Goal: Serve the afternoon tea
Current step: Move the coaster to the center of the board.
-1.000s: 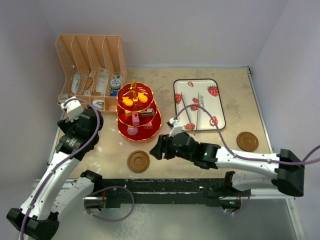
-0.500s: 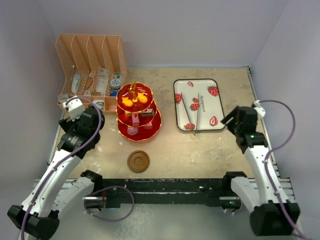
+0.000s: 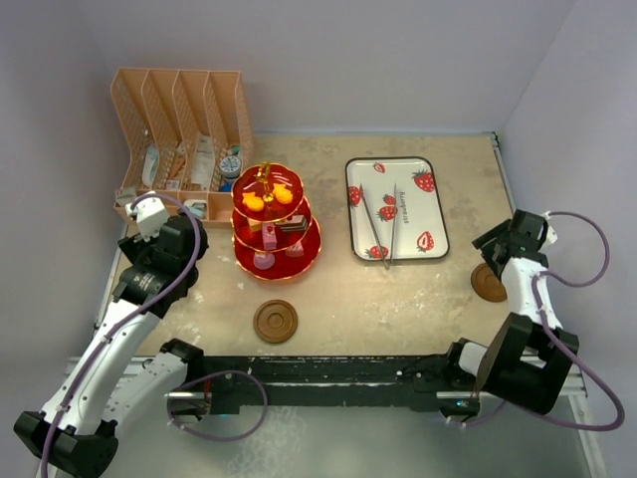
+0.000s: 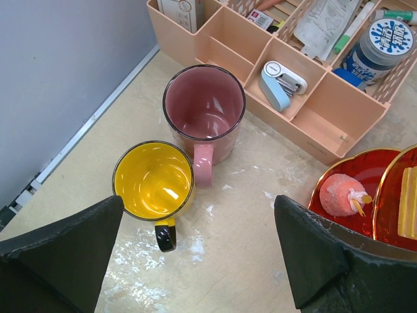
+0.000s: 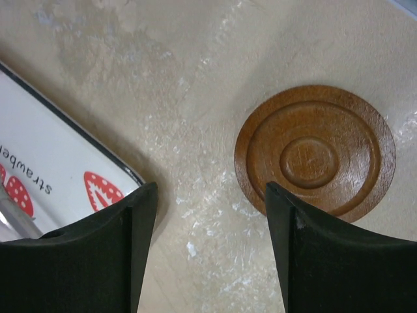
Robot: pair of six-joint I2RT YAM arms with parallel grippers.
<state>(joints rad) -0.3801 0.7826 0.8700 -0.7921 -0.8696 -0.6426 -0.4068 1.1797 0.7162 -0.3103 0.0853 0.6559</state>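
The red three-tier stand [image 3: 276,224] with gold rims stands left of centre and holds small toy cakes. Its bottom tier [image 4: 374,195] with a pink cake [image 4: 343,194] shows at the right of the left wrist view. The pink mug [image 4: 204,111] and the yellow mug [image 4: 154,179] stand upright and empty side by side on the table; in the top view my left arm hides them. My left gripper [image 3: 169,244] [image 4: 195,261] is open above the table just in front of the mugs. My right gripper [image 3: 493,242] [image 5: 212,254] is open and empty beside a brown coaster [image 5: 315,153].
A white strawberry-print tray [image 3: 396,207] with metal tongs [image 3: 383,224] lies right of the stand. Its corner [image 5: 52,176] is near my right gripper's left finger. A second brown coaster [image 3: 276,322] lies at the front. A peach organiser [image 3: 184,139] stands at the back left.
My right arm has swung from the table's middle to the far right and now hovers by the right coaster. My left arm has hardly moved.
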